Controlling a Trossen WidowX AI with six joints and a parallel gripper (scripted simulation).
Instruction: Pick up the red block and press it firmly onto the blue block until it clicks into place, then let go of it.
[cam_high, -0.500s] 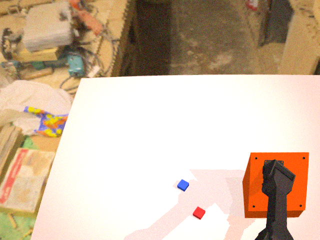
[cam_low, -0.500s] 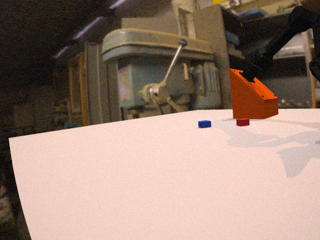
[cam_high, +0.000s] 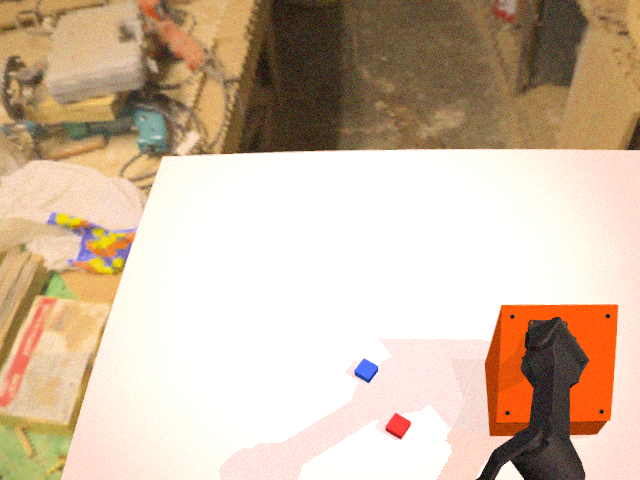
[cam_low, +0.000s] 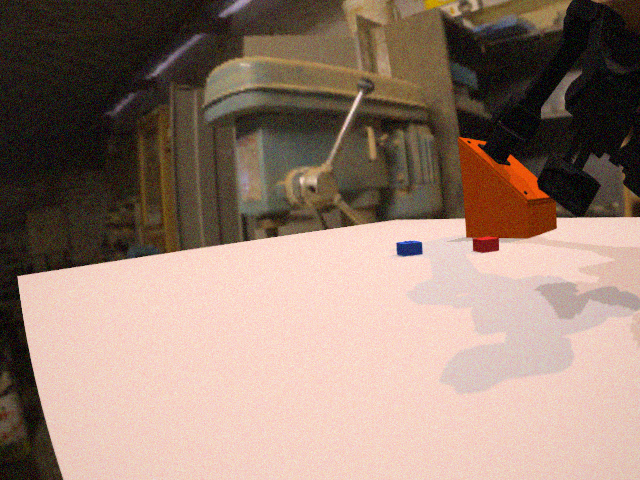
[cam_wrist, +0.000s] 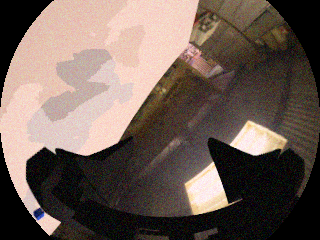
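1. Red block (cam_high: 398, 426) (cam_low: 485, 244) lies flat on the white bench (cam_high: 310, 232) (cam_low: 232, 361) (cam_wrist: 150, 55), near the orange base (cam_high: 589, 361) (cam_low: 496, 206).
2. Blue block (cam_high: 366, 370) (cam_low: 408, 248) (cam_wrist: 39, 214) lies apart from the red one, a little farther from the orange base.
3. Claw (cam_low: 605, 192) (cam_wrist: 172, 142) is wide, with nothing between its fingers; it is raised above the bench, beside the orange base in the exterior view.

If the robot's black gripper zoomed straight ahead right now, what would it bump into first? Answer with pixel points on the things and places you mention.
Nothing close that I can see: between the open fingertips of the black gripper (cam_low: 604, 178) (cam_wrist: 170, 139) is dark background. The white table (cam_high: 310, 232) (cam_low: 206, 361) (cam_wrist: 160, 25) is off to one side, though depth is hard to judge.
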